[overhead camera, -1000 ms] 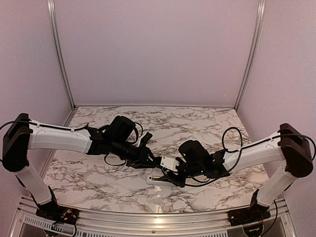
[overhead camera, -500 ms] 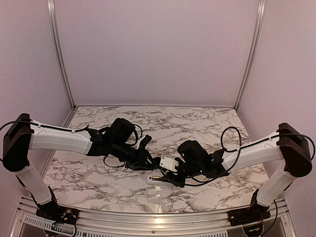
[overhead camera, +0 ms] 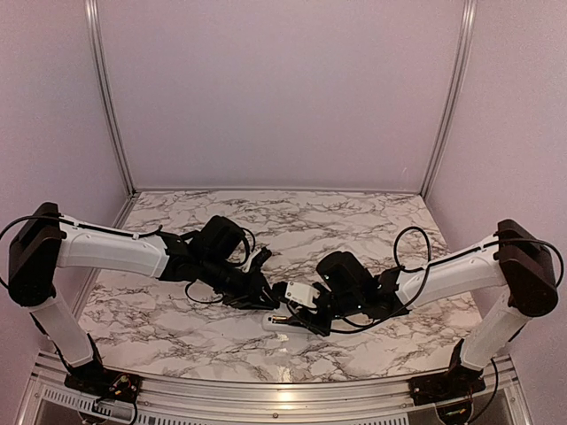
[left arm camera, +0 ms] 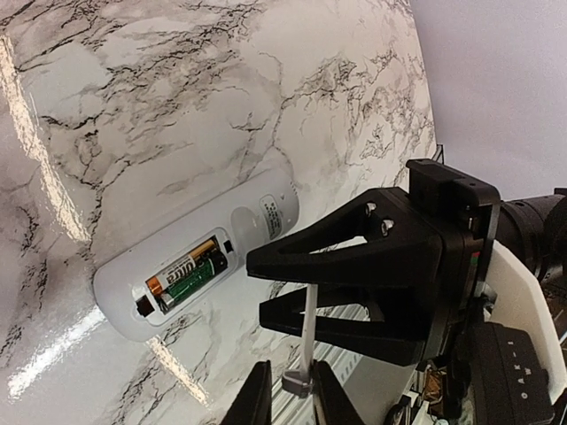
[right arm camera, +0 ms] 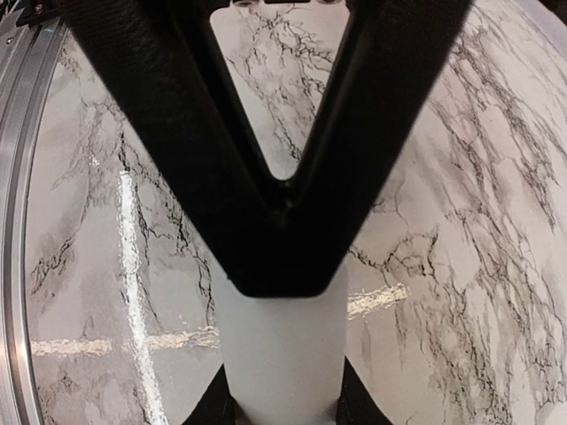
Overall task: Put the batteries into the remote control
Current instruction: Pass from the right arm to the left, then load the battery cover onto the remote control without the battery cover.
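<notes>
- the left gripper (left arm camera: 295,403) is drawn in to a narrow gap. its fingertips pinch the grey near end of a thin white flat piece (left arm camera: 307,332), which shows edge-on in the left wrist view.
- the far end of that piece reaches in between the fingers of the right gripper (left arm camera: 255,285). in the right wrist view it fills the space between the two dark tips, but i cannot tell whether they press on it.
- the right jaws stand slightly apart, tips just beside the long edge of the remote control (left arm camera: 124,297).
- the remote control lies back-up on the marble table (left arm camera: 177,106), near the front edge. a dark battery (left arm camera: 186,273) with a coppery end sits in its uncovered compartment.
</notes>
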You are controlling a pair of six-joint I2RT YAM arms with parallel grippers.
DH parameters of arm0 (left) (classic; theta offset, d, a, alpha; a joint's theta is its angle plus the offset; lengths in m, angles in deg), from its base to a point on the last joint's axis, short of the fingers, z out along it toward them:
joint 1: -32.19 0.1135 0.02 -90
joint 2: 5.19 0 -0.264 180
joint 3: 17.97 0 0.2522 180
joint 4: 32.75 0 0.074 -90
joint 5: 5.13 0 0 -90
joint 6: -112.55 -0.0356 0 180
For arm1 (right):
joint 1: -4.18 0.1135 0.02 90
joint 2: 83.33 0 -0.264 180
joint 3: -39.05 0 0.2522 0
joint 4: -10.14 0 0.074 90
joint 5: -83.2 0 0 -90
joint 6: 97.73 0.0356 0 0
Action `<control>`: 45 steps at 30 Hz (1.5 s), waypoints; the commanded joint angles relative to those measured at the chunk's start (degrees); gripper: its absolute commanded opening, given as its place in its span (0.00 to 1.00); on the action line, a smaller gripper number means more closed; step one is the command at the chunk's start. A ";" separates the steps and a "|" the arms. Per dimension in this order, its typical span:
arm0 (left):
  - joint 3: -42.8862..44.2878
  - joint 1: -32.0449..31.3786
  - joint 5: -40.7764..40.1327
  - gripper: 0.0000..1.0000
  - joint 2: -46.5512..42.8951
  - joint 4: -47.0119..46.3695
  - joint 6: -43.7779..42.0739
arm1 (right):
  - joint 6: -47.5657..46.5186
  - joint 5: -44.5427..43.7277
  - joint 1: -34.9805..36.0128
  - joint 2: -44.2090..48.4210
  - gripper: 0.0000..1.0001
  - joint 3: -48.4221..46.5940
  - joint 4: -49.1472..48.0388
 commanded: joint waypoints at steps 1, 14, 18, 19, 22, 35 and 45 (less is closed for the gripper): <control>1.15 0.14 -0.03 0.15 0.93 1.37 -0.87 | -0.27 -0.61 0.43 -0.78 0.15 -2.42 1.04; -0.83 0.71 1.12 0.06 0.61 -1.38 0.79 | 0.33 -2.16 0.41 -0.96 0.60 -2.55 1.23; -1.37 1.14 1.24 0.06 0.68 -2.01 0.94 | 0.51 -2.75 0.43 0.27 0.75 -1.84 1.24; -1.50 1.42 1.26 0.06 0.75 -2.11 0.90 | 0.74 -2.75 0.34 0.93 0.78 -1.43 1.03; -1.94 2.04 1.59 0.06 1.07 -2.58 0.81 | 1.25 -2.56 0.17 3.52 0.82 0.13 -0.36; -1.68 2.92 1.96 0.07 2.24 -0.06 -1.09 | 3.35 0.12 -3.78 9.92 0.95 3.18 -1.14; 4.82 2.83 -5.76 0.06 3.32 15.52 -7.10 | 5.76 -2.63 -5.56 8.26 0.93 2.26 1.10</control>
